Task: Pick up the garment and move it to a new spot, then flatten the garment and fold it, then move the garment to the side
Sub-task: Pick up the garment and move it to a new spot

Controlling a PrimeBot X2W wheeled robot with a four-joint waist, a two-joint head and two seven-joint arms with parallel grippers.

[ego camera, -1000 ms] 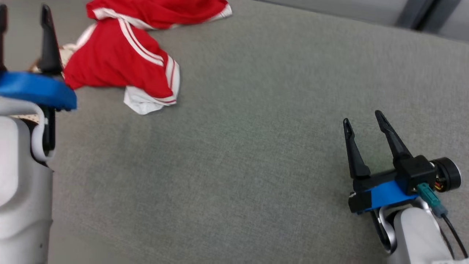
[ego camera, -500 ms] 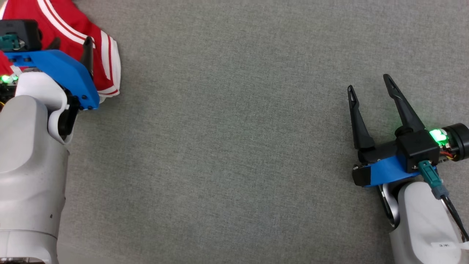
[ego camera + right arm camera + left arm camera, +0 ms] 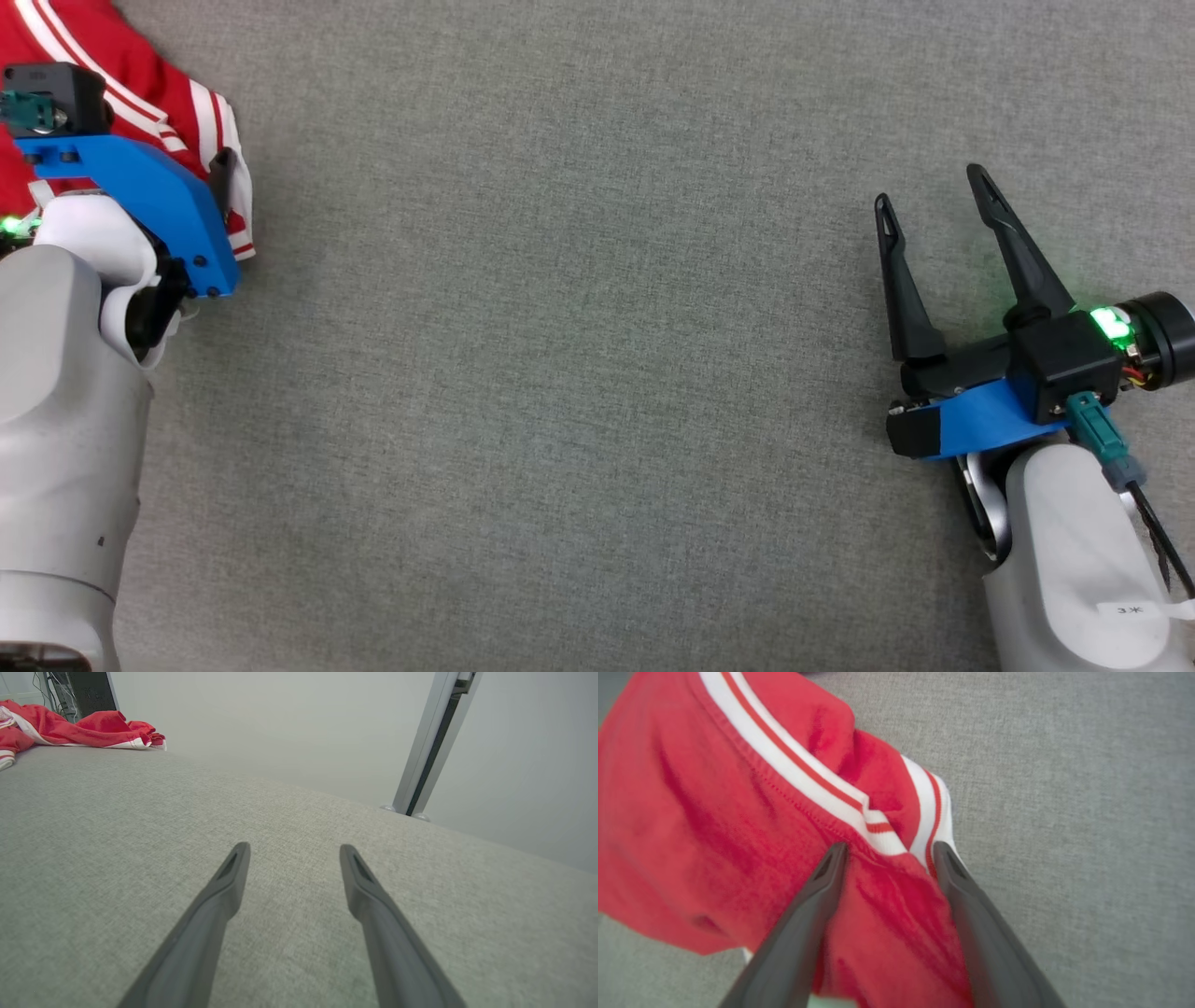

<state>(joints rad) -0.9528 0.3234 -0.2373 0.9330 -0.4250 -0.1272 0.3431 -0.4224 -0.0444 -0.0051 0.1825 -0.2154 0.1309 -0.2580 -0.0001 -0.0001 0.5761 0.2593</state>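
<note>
The grey cloth-covered surface (image 3: pixel 597 373) is seen as one wide bare stretch. Ample room for carrying and spreading is offered across its middle and towards the right. In the right wrist view its far edge is backed by a pale wall and a metal post (image 3: pixel 434 742), so any set-down is best kept well inside that edge. The red garment (image 3: pixel 714 812), trimmed in white, is bunched at the far left of the surface. The left gripper (image 3: pixel 887 851) is held over it with jaws spread wide and nothing pinched, red cloth lying between the fingers close by the white-striped band (image 3: pixel 794 760); whether the tips touch cannot be told. The grasp is judged best made by lowering until a thick fold is enclosed, so that the cloth is lifted rather than dragged. The right gripper (image 3: pixel 929 187) is likewise parted and empty, over bare surface well apart from the garment.
</note>
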